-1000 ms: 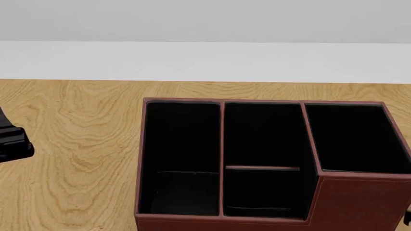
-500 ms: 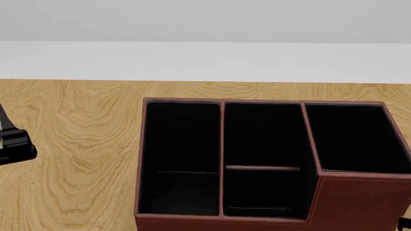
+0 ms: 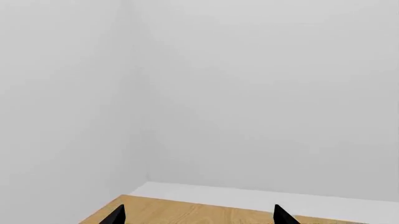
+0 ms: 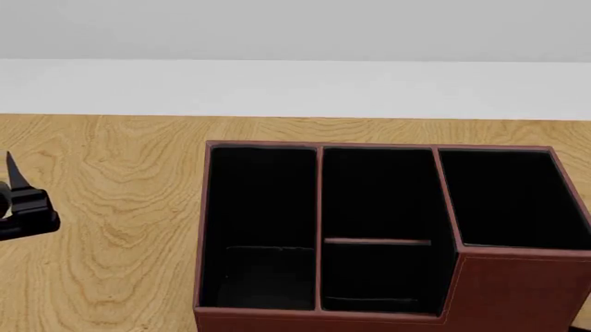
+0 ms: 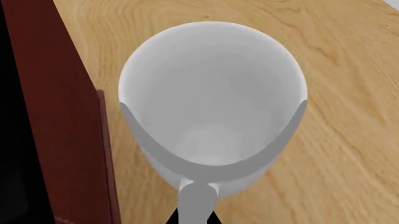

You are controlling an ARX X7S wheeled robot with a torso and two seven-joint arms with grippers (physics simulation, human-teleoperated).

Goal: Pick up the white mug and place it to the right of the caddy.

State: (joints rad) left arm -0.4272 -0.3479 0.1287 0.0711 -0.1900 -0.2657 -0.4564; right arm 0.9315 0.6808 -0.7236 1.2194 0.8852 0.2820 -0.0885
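The white mug (image 5: 212,107) hangs from my right gripper just beside the caddy (image 5: 56,116), over the worktop (image 5: 337,70); glossy, rigid, breakable, best taken by the handle, right tool's grip closed on it.

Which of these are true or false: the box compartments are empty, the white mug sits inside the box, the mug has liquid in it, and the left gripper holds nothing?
1. The box compartments look empty. True.
2. The white mug sits inside the box. False: it is beside the box's outer wall, over the wooden table.
3. The mug holds liquid. False: its inside is bare.
4. The left gripper holds nothing. True: its fingertips stand apart.
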